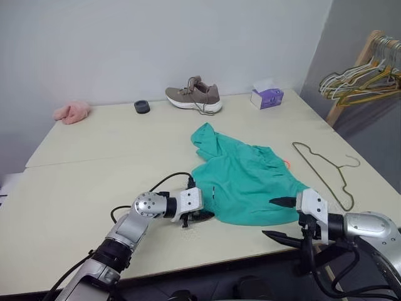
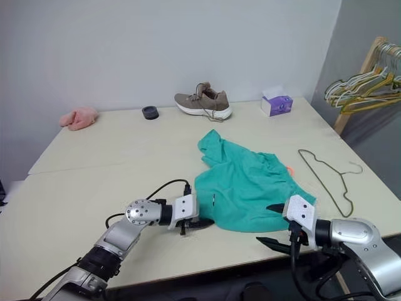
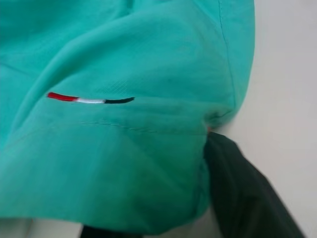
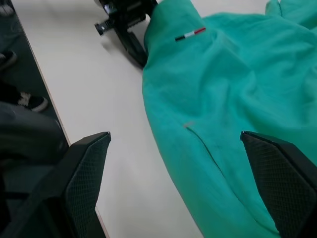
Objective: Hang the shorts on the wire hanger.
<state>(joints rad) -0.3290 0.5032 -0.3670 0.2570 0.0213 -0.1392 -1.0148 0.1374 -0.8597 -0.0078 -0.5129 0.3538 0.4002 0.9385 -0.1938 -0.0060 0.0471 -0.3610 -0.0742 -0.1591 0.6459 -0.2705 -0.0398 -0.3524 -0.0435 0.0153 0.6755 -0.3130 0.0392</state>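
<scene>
Soft, wrinkled teal shorts (image 3: 124, 129), seemingly pinched.

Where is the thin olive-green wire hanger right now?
The thin olive-green wire hanger lies flat on the pale table's right side, just right of the crumpled teal-green shorts.

Silver arms, white wrists, black cables, black-fingered left hand (image 1: 199, 216)

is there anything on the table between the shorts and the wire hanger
Just a small orange bit at the shorts' edge. The shorts lie just left of the wire hanger, with mostly bare table between them. The shoe and tissue box sit far back by the wall.
</scene>
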